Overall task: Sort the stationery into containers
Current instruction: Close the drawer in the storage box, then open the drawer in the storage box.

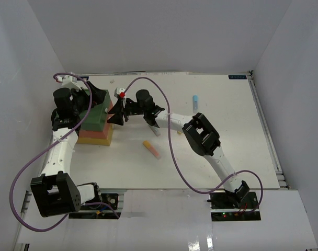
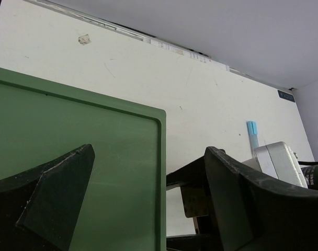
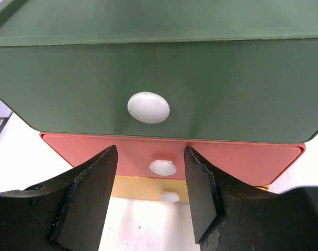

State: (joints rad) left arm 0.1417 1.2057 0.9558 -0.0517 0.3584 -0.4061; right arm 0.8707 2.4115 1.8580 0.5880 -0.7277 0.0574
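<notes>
Stack of containers (image 1: 98, 121) stands at the left of the desk (image 1: 227, 130), toward the far side. Dark green bin (image 3: 227, 89) on top, red bin (image 3: 242, 157) under it, yellow bin (image 3: 133, 187) at the bottom, each front carrying a round white knob. Right claw (image 3: 149, 157) is up against the stack's front, level with the red bin. Its jaws stand about half apart, and from the wrist view the red bin's knob (image 3: 162, 167) shows between the two fingers with a gap on either side, so nothing is gripped. Left claw (image 2: 148, 150) hangs above the flat top of the green bin, jaws spread wide and empty. Stationery lies loose on the desk, none of it in a claw. An orange-and-pink pen (image 1: 151, 149) lies around the middle, right of the stack and nearer than it. A light blue pen (image 1: 195, 98) lies well apart from it, toward the far right.
</notes>
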